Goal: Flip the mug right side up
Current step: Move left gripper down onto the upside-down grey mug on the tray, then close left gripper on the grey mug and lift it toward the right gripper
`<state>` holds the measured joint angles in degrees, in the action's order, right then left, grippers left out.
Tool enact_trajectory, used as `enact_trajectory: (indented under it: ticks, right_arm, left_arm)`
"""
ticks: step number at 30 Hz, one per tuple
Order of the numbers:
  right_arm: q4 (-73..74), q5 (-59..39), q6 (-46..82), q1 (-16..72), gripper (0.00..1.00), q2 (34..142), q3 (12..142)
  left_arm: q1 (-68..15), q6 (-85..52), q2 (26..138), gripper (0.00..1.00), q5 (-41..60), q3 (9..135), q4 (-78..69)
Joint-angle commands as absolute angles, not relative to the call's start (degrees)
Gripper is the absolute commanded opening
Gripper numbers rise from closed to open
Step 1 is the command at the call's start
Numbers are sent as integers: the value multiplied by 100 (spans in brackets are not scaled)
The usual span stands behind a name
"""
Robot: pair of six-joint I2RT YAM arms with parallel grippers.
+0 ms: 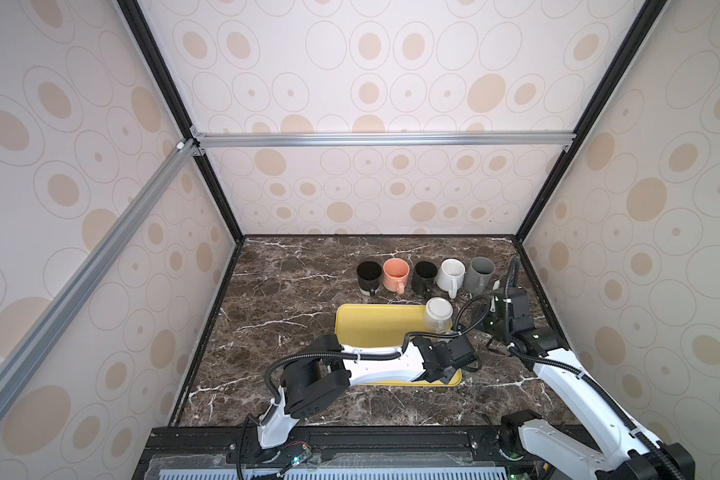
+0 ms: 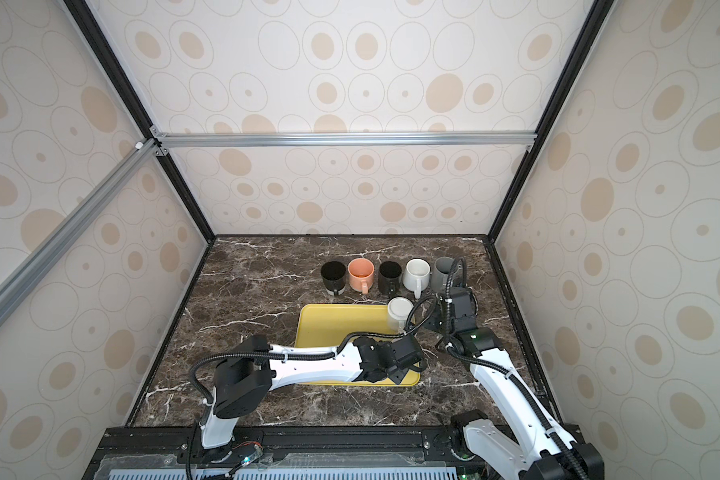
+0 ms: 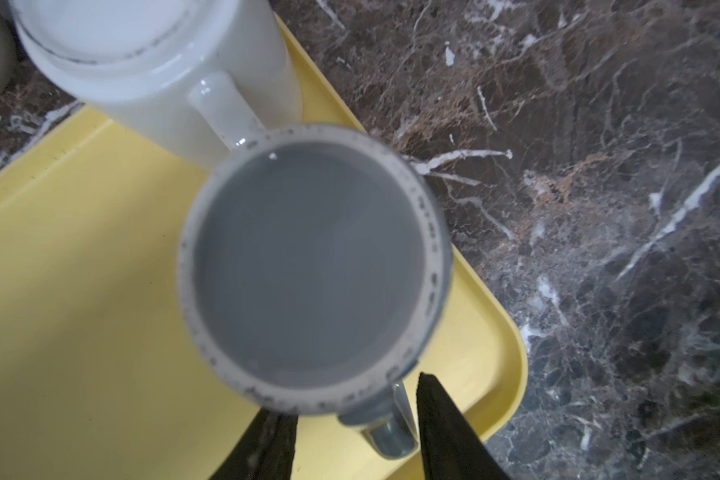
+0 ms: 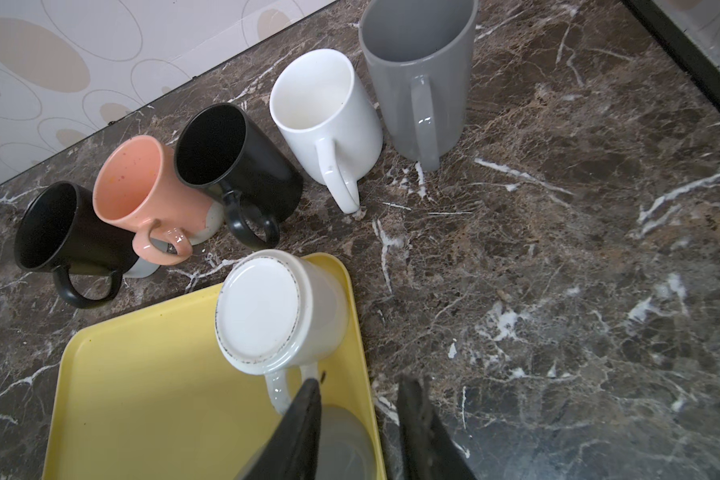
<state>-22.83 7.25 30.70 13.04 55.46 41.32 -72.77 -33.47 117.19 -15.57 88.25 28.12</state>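
Straddling the handle (image 3: 391, 432) of an upturned grey mug (image 3: 308, 270), jaws parted, the left gripper (image 3: 353, 395) crowds a white mug (image 3: 142, 62) on the yellow tray (image 3: 80, 291); right gripper (image 4: 363, 380) gapes empty.

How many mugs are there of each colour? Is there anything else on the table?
Black mugs: 2
White mugs: 2
Grey mugs: 2
Pink mug: 1
Yellow tray: 1
Total: 7 mugs and 1 tray, 8 things.
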Motion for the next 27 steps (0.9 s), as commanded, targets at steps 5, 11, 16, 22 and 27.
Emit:
enact_trajectory:
  ticks: [5, 11, 16, 22, 27]
  right_arm:
    - [-2193, 616, 3215, 1249, 34, 5443, 4008]
    - [-2147, 512, 3218, 1248, 33, 5410, 3964]
    - [-2118, 510, 3241, 1248, 33, 5365, 3930]
    - [-2087, 422, 3242, 1248, 33, 5393, 3927]
    - [-2091, 378, 3249, 1248, 33, 5415, 3929]
  left_arm:
    - [-7238, -3489, 11915, 43, -1626, 9228, 3104]
    - [-7194, -3517, 11936, 37, -1633, 9194, 3053]
    - [-7165, -3525, 11953, 30, -1572, 9191, 3011]
    - [-7145, -3507, 11944, 24, -1608, 9172, 2981]
    - [-7099, -3507, 11954, 19, -1582, 9115, 2948]
